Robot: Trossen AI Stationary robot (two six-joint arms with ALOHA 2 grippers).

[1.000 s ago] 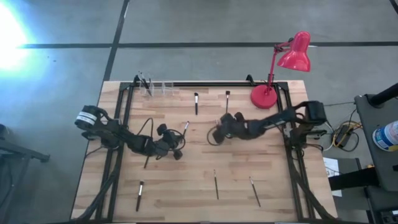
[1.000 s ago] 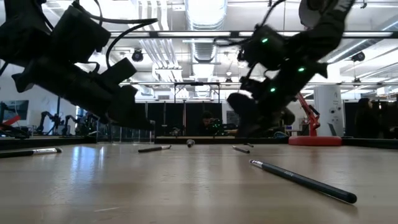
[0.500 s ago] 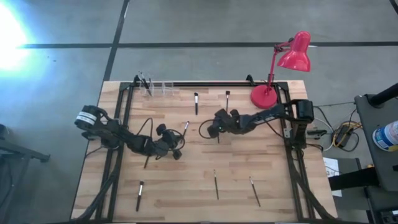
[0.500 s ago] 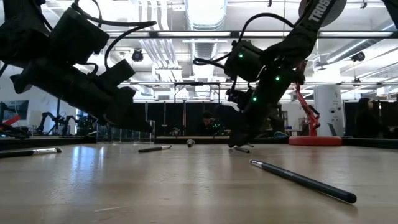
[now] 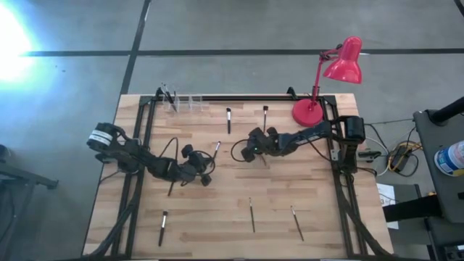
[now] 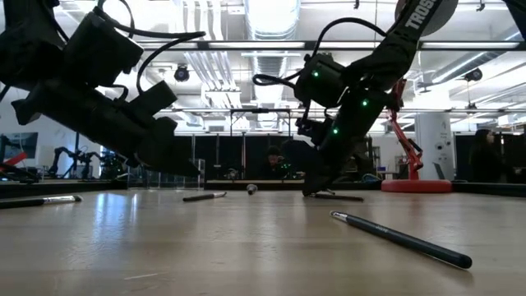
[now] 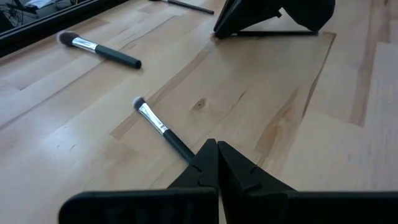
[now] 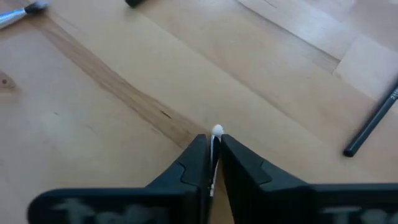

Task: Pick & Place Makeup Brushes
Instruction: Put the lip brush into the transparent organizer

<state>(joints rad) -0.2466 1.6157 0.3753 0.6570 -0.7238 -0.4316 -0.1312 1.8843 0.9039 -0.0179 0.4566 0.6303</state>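
Several makeup brushes lie flat on the wooden table (image 5: 217, 203), among them one (image 5: 216, 150) near the middle, two at the far side (image 5: 229, 119) (image 5: 265, 116) and three near the front (image 5: 164, 227) (image 5: 252, 215) (image 5: 297, 223). My right gripper (image 5: 250, 152) is down at the table's middle, shut on a thin brush (image 8: 216, 132). My left gripper (image 5: 206, 174) hangs shut above the table; in its wrist view the fingertips (image 7: 217, 149) stand in front of the handle end of a brush (image 7: 160, 124). My right gripper pinches a thin brush between its two fingers (image 8: 199, 155). A pale end (image 8: 216, 130) sticks out just past the fingertips. The fingers slant down from the table's right side. In the low view a dark length of the brush (image 6: 341, 196) lies on the table beside the fingertips.
A clear holder (image 5: 181, 101) stands at the far left edge. A red desk lamp (image 5: 319, 87) stands at the far right corner. A black frame (image 5: 239, 98) runs around the table. Bare wood lies between the two arms and the front brushes.
My right gripper has gone down to the table and a little toward the table's left edge. In the low view its fingertips now stand on the table, with a dark brush handle showing beside them.
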